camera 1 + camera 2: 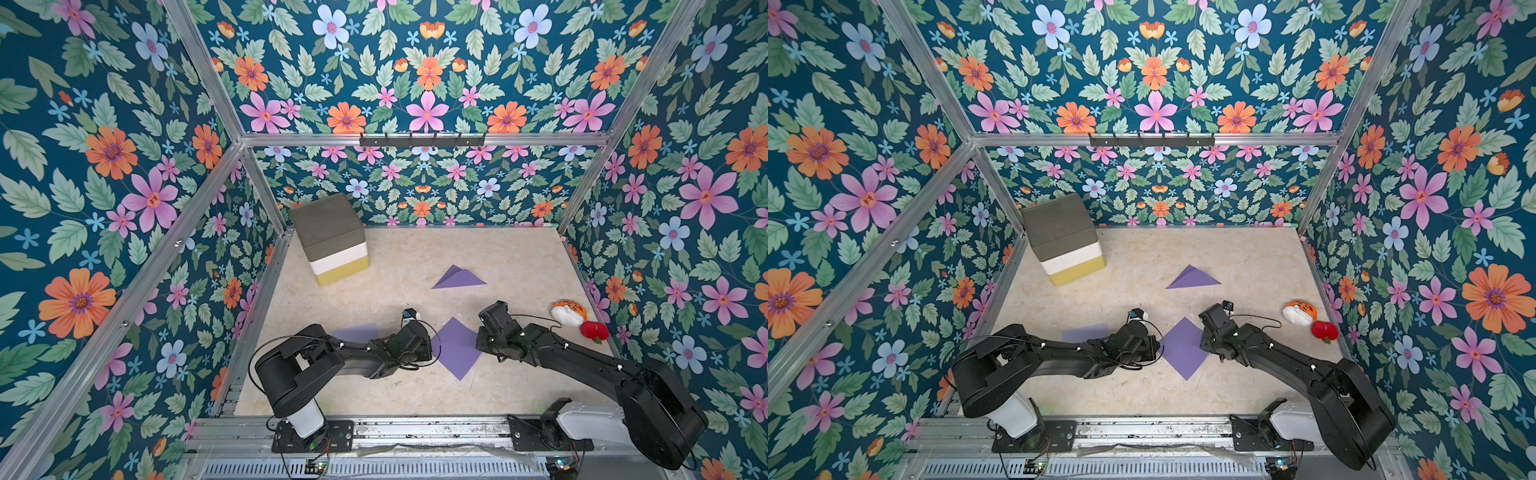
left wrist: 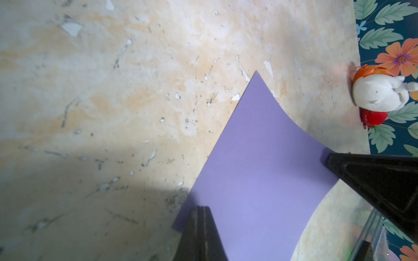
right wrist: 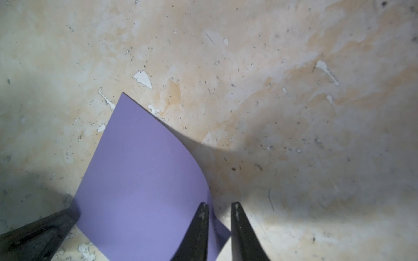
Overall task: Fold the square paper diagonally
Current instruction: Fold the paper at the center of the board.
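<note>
- Roughly midway between the two arms, the square paper (image 1: pixel 455 349) lay on the table (image 1: pixel 519 257), turned like a diamond with one corner toward each arm, as both top views showed
- The left gripper (image 2: pixel 200 209) had its jaws pressed together with no gap, and its tips sat on the paper's corner nearest that arm; whether the sheet was pinched or only pressed down could not be told
- The right gripper (image 3: pixel 219 204) stood narrowly open at the opposite corner, with a slim gap between its fingers (image 3: pixel 201 226)
- That corner of the paper was curled up off the table and sat in the gap, close against one finger
- The curled edge threw a shadow on the table in the right wrist view
- Farther back lay a folded purple triangle (image 1: pixel 457 279), well apart from the square paper
- Another purple sheet (image 1: pixel 357 332) showed partly under the left arm
- A stack of grey, white and yellow blocks (image 1: pixel 334 239) stood in the far left corner
- A tiger toy (image 1: pixel 568 311) and a red plush fruit (image 1: pixel 594 330) sat touching each other by the right wall
</note>
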